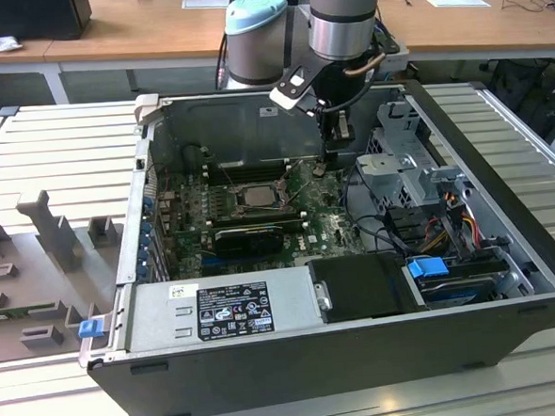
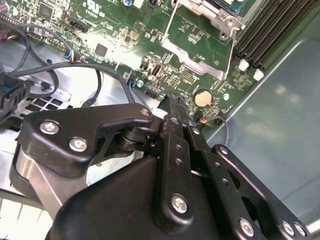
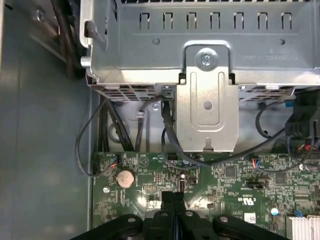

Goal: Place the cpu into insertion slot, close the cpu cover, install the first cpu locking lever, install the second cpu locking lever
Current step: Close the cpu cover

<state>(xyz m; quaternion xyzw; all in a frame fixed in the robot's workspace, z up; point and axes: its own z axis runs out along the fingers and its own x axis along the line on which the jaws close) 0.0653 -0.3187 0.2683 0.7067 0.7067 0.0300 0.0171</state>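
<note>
The computer case (image 1: 503,204) lies open on the grey desk (image 1: 57,146). The arm reaches down into it from above. The claw (image 1: 324,167) hangs over the green board (image 1: 330,225). It is just to the exterior view's right of the insertion slot (image 1: 228,203).

The cpu (image 1: 258,194) sits in the slot with its pale top facing up. The cpu cover (image 2: 197,62) is swung up and open. In the second wrist view you can see green board through its square hole.

The claw (image 2: 172,100) is closed. Its two black fingers (image 3: 165,200) press together with nothing between them. The tips are close to a round silver battery (image 3: 125,176) on the board. I cannot tell if they touch the board. In the first wrist view a grey metal box (image 3: 205,100) with black wires (image 3: 170,135) under it sits past the board
</note>
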